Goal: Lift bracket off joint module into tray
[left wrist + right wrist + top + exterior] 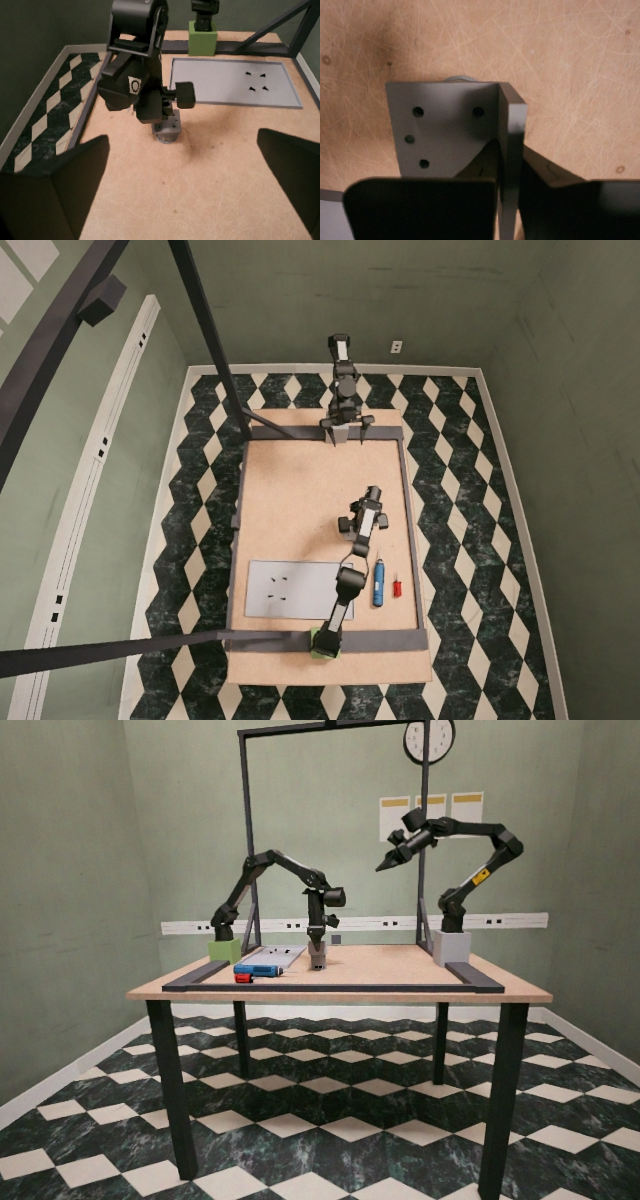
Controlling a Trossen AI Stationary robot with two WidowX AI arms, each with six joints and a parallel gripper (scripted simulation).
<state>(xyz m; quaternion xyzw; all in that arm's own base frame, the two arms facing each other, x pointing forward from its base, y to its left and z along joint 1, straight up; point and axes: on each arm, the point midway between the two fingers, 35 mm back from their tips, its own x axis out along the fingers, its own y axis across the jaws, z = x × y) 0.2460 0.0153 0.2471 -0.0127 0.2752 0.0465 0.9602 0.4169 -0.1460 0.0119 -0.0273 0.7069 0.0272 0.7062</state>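
Note:
The grey bracket (455,125) sits on top of the joint module (316,960), which stands upright on the table right of the tray (273,955). In the right wrist view, only a sliver of the module (460,78) shows behind the bracket. My right gripper (315,941) points straight down over it, and its fingers are shut on the bracket's upright flange. The left wrist view shows the right arm's gripper covering part of the bracket. My left gripper (382,866) is open and empty, held high above the far end of the table.
The flat grey tray (297,588) lies near the right arm's green base (324,645) and holds a few small dark screws. A blue screwdriver (378,583) and a small red tool (397,587) lie beside the tray. A dark frame rail borders the table.

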